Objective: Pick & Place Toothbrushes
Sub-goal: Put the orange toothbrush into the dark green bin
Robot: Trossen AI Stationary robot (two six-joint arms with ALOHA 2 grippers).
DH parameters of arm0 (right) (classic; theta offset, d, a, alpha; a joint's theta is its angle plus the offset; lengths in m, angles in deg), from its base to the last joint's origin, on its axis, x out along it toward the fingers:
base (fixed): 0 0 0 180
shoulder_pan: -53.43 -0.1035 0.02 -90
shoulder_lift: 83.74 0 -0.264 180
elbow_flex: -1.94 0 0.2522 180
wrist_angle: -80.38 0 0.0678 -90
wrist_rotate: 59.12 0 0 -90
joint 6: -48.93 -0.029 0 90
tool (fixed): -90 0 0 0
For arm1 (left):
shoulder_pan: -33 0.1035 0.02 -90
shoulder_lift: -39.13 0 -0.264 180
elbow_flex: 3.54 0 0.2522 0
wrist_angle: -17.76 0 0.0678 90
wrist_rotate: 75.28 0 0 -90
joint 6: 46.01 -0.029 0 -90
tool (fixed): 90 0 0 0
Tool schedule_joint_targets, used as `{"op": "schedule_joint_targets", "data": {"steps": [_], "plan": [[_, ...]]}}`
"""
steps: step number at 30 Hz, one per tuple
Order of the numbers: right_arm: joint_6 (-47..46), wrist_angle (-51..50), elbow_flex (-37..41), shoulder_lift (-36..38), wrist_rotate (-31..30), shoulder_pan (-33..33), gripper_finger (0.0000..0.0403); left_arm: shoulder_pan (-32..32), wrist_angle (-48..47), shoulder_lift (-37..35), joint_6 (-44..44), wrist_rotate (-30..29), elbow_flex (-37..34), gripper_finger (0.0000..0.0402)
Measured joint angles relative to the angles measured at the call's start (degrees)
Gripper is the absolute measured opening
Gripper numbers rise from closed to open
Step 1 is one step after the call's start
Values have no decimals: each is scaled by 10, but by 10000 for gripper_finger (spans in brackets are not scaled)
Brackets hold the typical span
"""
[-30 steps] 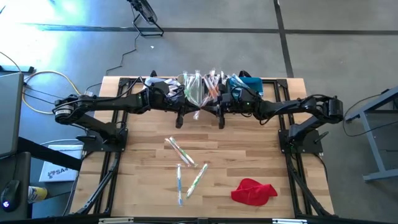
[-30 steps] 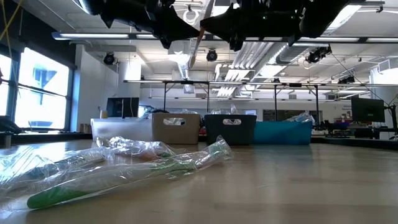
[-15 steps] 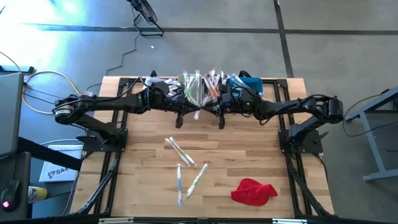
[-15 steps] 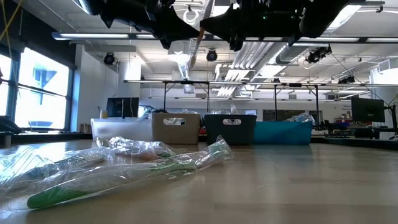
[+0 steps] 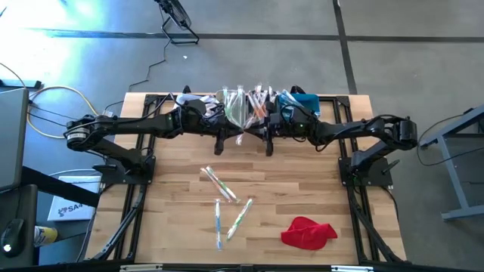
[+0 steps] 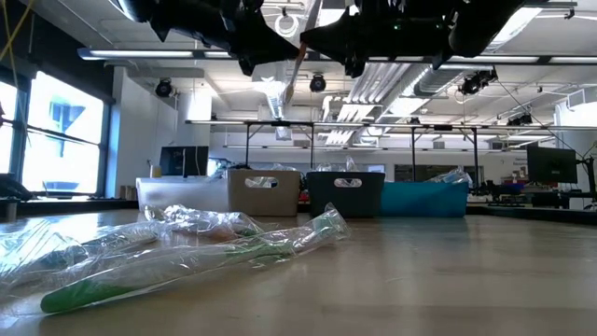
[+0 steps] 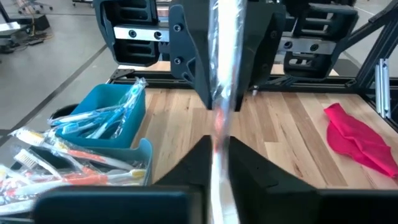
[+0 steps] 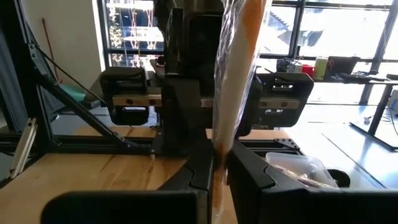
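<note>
above table centre, left gripper and right gripper both pinch slim orange toothbrush in crinkly clear wrapper.

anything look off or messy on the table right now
A few wrapped toothbrushes lie scattered at odd angles mid-table rather than in the bins, and a red cloth sits crumpled near the front right. Nothing looks spilled or broken.

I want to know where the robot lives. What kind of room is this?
Probably a big workshop or lab. There are bare pipes on the ceiling, rows of long work tables behind, and a computer screen at the side.
</note>
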Motion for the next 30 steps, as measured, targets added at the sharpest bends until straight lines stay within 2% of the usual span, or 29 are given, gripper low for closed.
{"op": "schedule_joint_targets", "data": {"steps": [5, 10, 23, 30], "plan": [[0, 0, 0, 0, 1, 0, 24, 0, -2, 0, -7, -1, 0, 108], [0, 0, 0, 0, 1, 0, 24, 0, -1, 0, -5, -2, 0, 148], [-7, -4, 0, 0, 1, 0, 24, 0, -7, 0, -2, -2, 0, 157], [-22, -20, 0, 2, -19, 4, 24, 4, -28, -11, -37, 0, 0, 157]]}}
